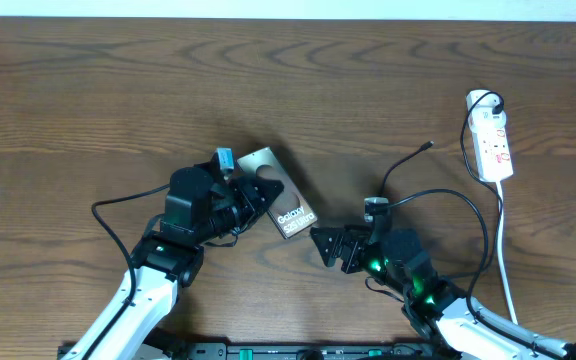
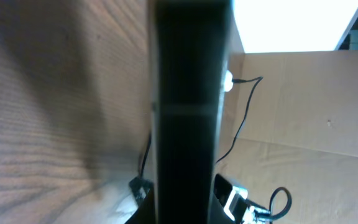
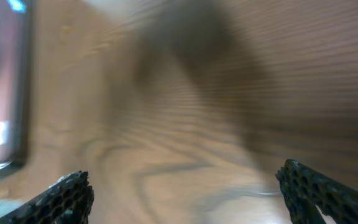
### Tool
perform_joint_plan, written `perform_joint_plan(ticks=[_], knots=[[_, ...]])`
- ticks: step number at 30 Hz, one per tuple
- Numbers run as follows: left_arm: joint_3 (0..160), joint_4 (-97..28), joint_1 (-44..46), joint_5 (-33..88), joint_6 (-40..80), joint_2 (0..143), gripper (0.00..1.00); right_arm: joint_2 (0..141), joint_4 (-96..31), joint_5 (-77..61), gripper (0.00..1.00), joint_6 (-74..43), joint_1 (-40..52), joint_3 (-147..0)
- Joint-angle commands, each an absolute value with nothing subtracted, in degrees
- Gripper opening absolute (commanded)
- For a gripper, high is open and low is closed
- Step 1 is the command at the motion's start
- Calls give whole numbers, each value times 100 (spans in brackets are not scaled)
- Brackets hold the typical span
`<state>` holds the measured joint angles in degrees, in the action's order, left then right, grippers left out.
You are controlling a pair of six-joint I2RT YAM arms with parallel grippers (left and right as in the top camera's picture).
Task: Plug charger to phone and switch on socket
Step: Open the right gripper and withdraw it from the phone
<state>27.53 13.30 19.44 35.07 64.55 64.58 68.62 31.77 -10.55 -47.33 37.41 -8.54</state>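
Overhead view. My left end effector (image 1: 253, 195) clamps the phone (image 1: 293, 215) at desk (image 1: 88, 100) centre. My right end effector (image 1: 324, 247), jaws spread, sits at 4 o'clock. Charger (image 1: 405, 159) tip lies free, apart from the socket (image 1: 491, 145) at 3 o'clock.

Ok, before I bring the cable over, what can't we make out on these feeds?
Overhead: phone port too small, partly under the left claw; socket switch too small to read; charger tip tiny.
Left wrist: a dark blurred slab, apparently the phone, fills the middle, port unseen.
Right wrist: motion-blurred; charger out of frame.
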Motion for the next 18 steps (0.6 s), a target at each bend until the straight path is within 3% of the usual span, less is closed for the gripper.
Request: perform_joint_plan(ticks=[1,10,18], knots=[[2834,1262,1931,3704,6226,6405,7,6849,3105,-368,96,-4007,3743,-897],[2834,1238,1931,3706,6149,6405,7,6847,2346,-309,99,-3601,3439,-1627],[2834,1240,1931,3706,6149,6405,7,6847,-298,423,99,-3319,2928,-3271]])
